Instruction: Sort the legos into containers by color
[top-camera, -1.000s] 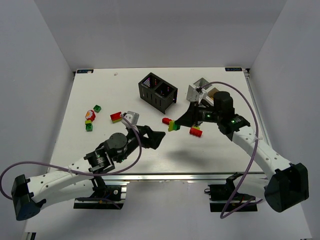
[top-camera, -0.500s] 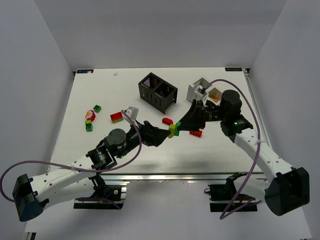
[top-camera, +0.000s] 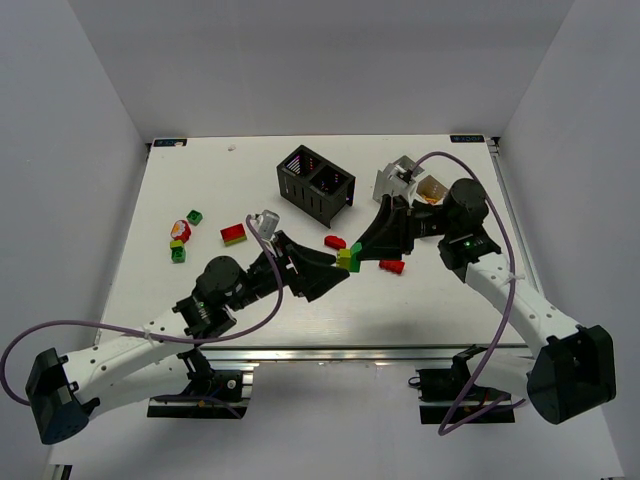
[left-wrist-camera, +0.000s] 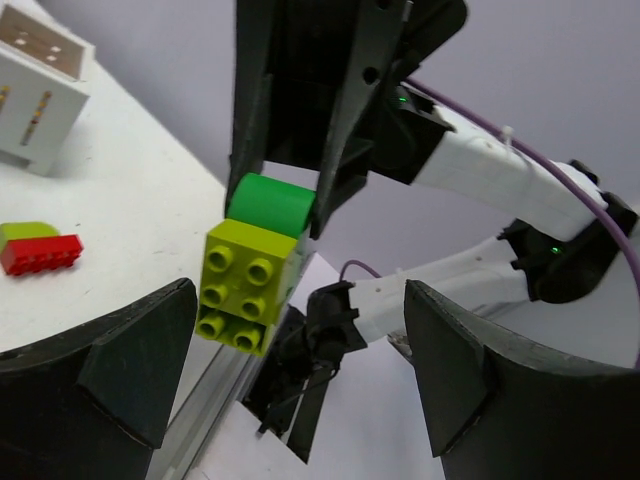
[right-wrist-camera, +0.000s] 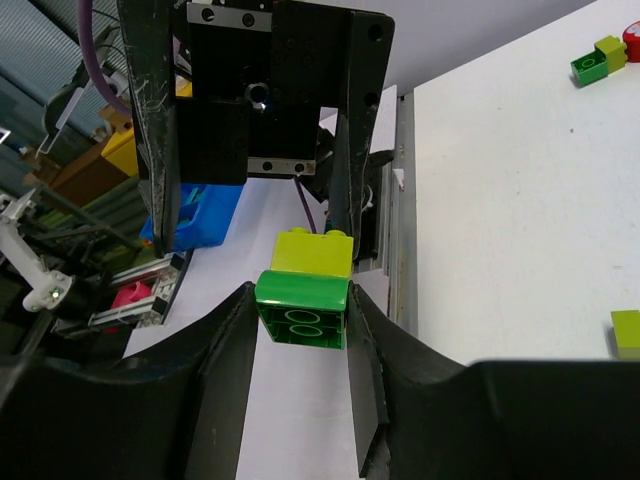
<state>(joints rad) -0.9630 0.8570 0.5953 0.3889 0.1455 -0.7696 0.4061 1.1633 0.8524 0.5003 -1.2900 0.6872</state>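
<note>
1. Mid-bench handover: the right fingers (right-wrist-camera: 222, 375) are clamped on the green brick of a green-and-yellow stack (top-camera: 348, 258). They hold it clear of the bench (top-camera: 150, 290), with the yellow brick pointing toward the left arm.

2. The left fingers (left-wrist-camera: 130, 360) are spread wide and grip nothing. They face the stack end-on from close by. In the left wrist view the yellow brick sits between the two fingers but touches neither.

3. The stack hangs near the middle of the bench, between the two arms and on the near side of both containers.

4. The black bin (top-camera: 316, 183) stands at an angle behind the stack. The white bin (top-camera: 405, 182) stands to its right, close beside the right arm's wrist. What lies inside either bin is too small to make out.

5. A red brick (top-camera: 335, 241) lies on the bench just behind the held stack. A second red brick (top-camera: 392, 266) lies just to its right, beneath the right arm.

6. Well apart on the left side of the bench lies a red-and-yellow stack (top-camera: 235, 234). Farther left are a single green brick (top-camera: 194, 216) and a small cluster of red, yellow and green pieces (top-camera: 179, 240).
</note>
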